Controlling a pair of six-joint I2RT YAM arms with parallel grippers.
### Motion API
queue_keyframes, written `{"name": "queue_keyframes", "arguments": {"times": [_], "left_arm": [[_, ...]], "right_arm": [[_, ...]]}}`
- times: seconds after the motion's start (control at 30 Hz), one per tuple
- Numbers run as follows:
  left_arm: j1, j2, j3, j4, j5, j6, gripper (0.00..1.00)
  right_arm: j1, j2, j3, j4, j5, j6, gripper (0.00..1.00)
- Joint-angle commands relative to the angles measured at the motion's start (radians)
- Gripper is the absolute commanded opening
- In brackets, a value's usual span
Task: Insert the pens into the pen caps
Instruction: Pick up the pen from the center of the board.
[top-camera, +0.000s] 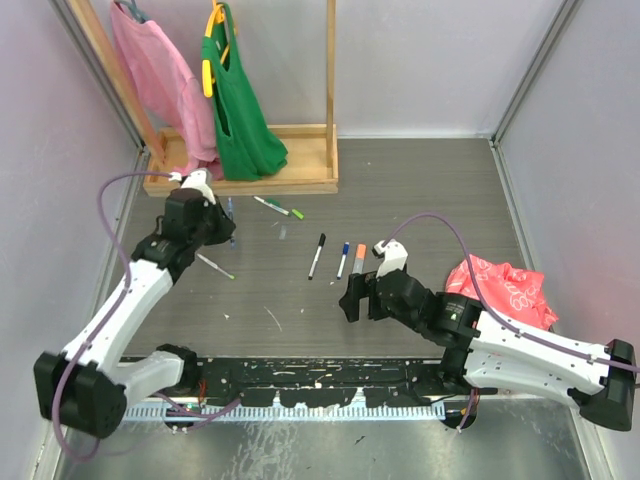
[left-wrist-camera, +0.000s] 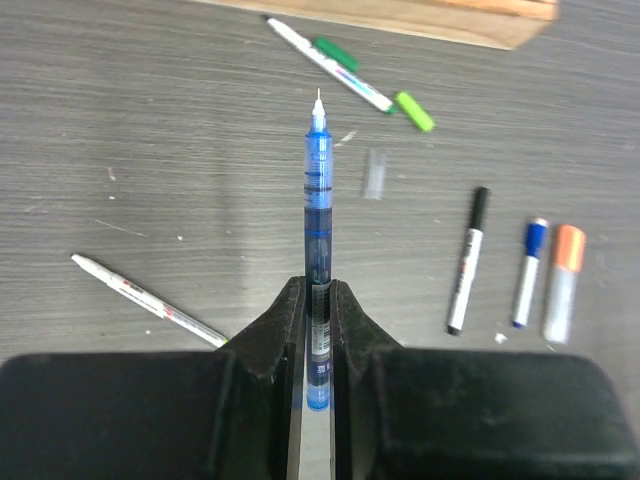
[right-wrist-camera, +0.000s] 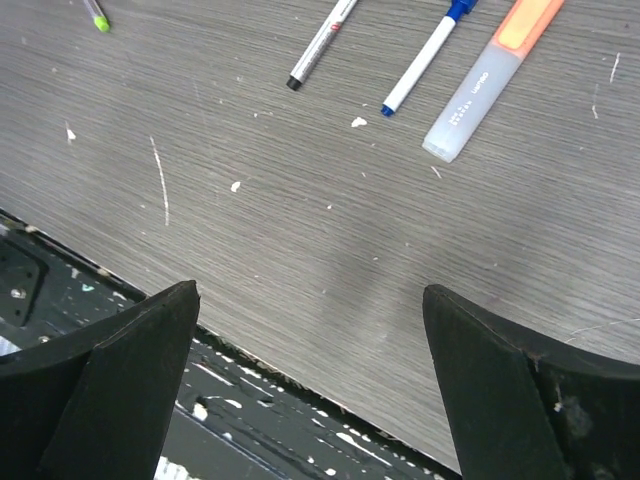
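Blue translucent pen (left-wrist-camera: 318, 200) (white tip bare) clamped in left end effector (left-wrist-camera: 318, 292).

Left pincer (left-wrist-camera: 318, 315) clamps an uncapped blue pen (left-wrist-camera: 318, 215), apparently above the table (left-wrist-camera: 150, 150).

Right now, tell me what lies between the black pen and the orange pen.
The blue-capped pen lies between the black pen and the orange pen, touching neither. The left wrist view shows this clearly, and the top view does too.
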Motion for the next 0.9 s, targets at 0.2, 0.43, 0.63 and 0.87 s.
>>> {"name": "queue_keyframes", "arguments": {"times": [0.2, 0.43, 0.63, 0.87], "left_arm": [[0.004, -0.289, -0.051, -0.028, 0.417, -0.075, 0.09], [0.003, -0.391, -0.069, -0.106, 0.557, -0.055, 0.09], [0.003, -0.436, -0.056, -0.197, 0.576, -0.001, 0.09], [0.003, -0.478, -0.066, -0.239, 0.631, 0.049, 0.08]], "right_arm": [[-0.003, 0.02, 0.022, 0.307, -0.076, 0.222, 0.98], [0.016, 0.187, 0.105, 0.508, -0.103, 0.256, 0.94], [0.102, 0.33, 0.208, 0.64, -0.017, 0.201, 0.93], [0.107, 0.366, 0.203, 0.84, 0.054, 0.213, 0.9]]}}
